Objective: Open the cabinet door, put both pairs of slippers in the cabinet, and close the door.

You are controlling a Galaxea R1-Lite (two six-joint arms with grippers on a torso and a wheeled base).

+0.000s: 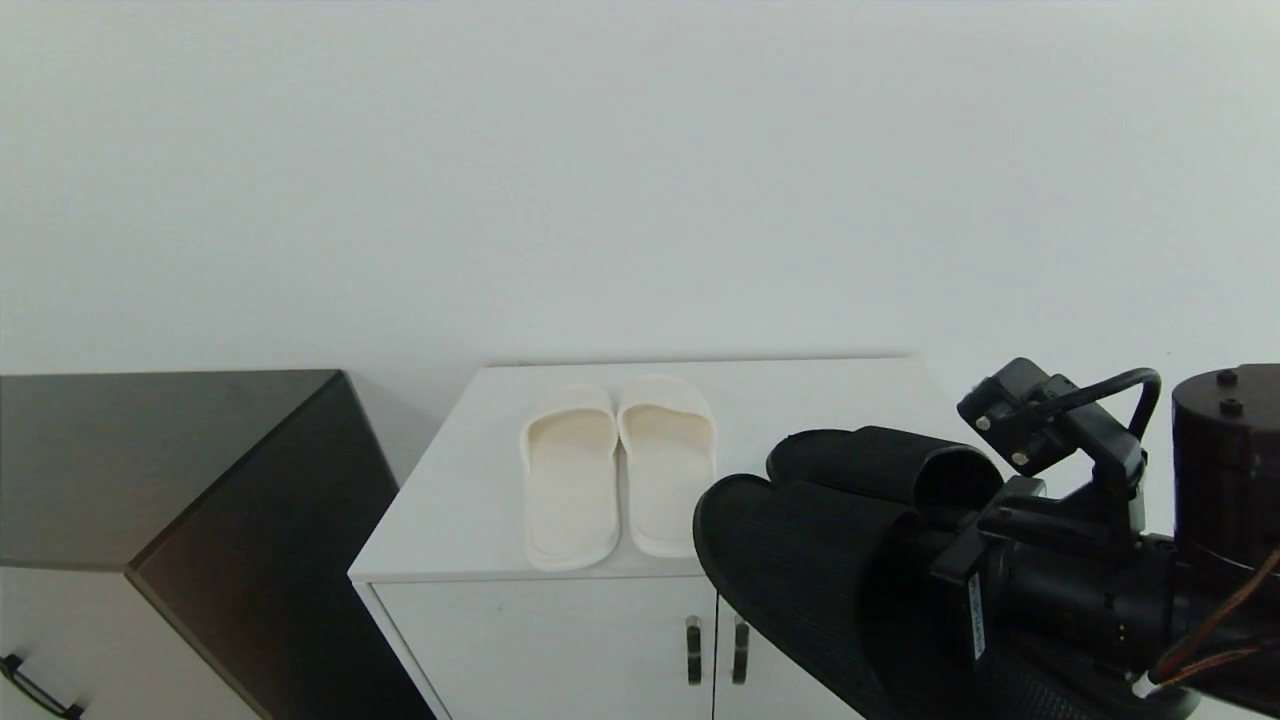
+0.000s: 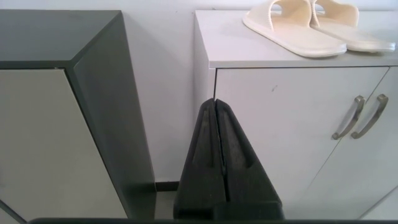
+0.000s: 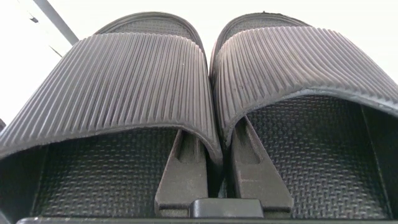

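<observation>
A pair of cream slippers [image 1: 615, 470] lies side by side on top of the white cabinet [image 1: 800, 400], also seen as cream slippers [image 2: 311, 25] in the left wrist view. Both cabinet doors are closed, their two handles [image 1: 715, 650] meeting at the middle. My right gripper [image 3: 211, 140] is shut on the pair of black ribbed slippers [image 1: 820, 560], pinching their inner walls together and holding them in the air before the cabinet's right front. My left gripper [image 2: 217, 102] is shut and empty, low in front of the cabinet's left front corner.
A dark-topped cabinet [image 1: 150, 450] with pale fronts stands at the left, a narrow gap between it and the white cabinet. A plain white wall runs behind both. The door handles [image 2: 360, 118] are to the right of my left gripper.
</observation>
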